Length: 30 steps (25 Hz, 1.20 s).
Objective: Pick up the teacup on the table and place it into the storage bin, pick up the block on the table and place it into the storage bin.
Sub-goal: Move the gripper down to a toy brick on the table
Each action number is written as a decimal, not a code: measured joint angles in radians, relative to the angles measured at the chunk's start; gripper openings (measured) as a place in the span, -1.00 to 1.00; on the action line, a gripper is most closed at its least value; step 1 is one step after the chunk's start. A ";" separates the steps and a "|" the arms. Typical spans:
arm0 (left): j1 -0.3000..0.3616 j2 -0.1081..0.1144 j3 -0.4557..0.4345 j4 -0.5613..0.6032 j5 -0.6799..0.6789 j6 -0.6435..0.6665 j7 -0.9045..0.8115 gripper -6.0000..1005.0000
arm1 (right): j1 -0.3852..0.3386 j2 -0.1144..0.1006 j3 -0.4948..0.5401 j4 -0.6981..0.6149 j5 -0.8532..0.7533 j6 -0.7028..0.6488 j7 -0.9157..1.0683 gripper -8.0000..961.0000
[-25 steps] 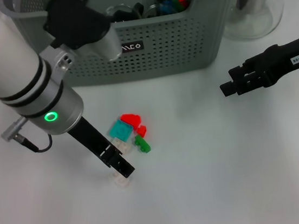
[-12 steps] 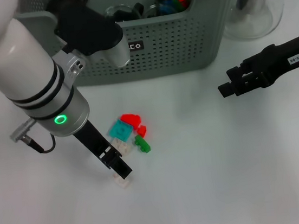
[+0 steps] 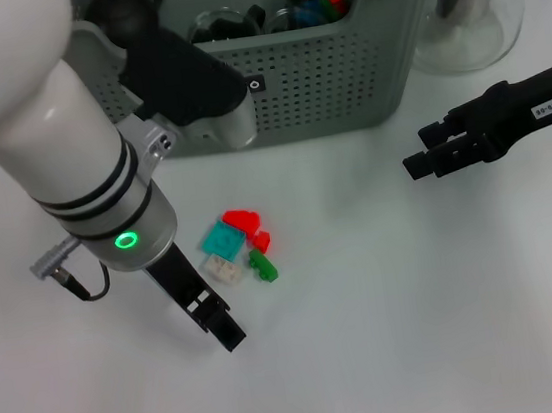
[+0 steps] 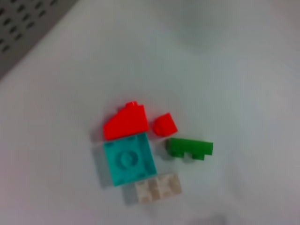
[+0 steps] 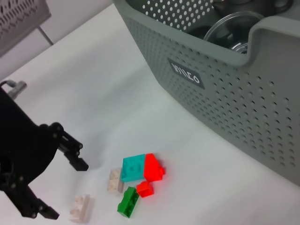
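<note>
Progress: glassware and some coloured pieces already inside storage bin [image 3: 341, 78]; no teacup on table, so cup step judged done. Blocks left.

Block cluster near bin front: red wedge [image 3: 241, 218], teal square block [image 3: 222, 238], small red cube [image 3: 261, 240], green brick [image 3: 262, 266], white brick [image 3: 223, 268].

Second white brick [image 5: 80, 208] lies apart, between fingers of left gripper [image 3: 220, 322]; fingers apart, not clamped. Its long axis roughly spans the finger gap.

Right gripper [image 3: 421, 156] parked beside glass jug [image 3: 469, 12]; finger state unclear.
</note>
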 joint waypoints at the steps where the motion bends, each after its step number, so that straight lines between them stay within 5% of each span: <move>1: 0.001 0.000 0.008 0.000 0.000 -0.002 -0.003 0.72 | 0.000 0.000 0.000 0.000 0.000 0.000 -0.002 0.37; 30: 0.028 0.000 0.124 -0.039 0.001 -0.116 -0.041 0.68 | -0.008 -0.003 0.005 0.000 -0.001 0.004 -0.017 0.37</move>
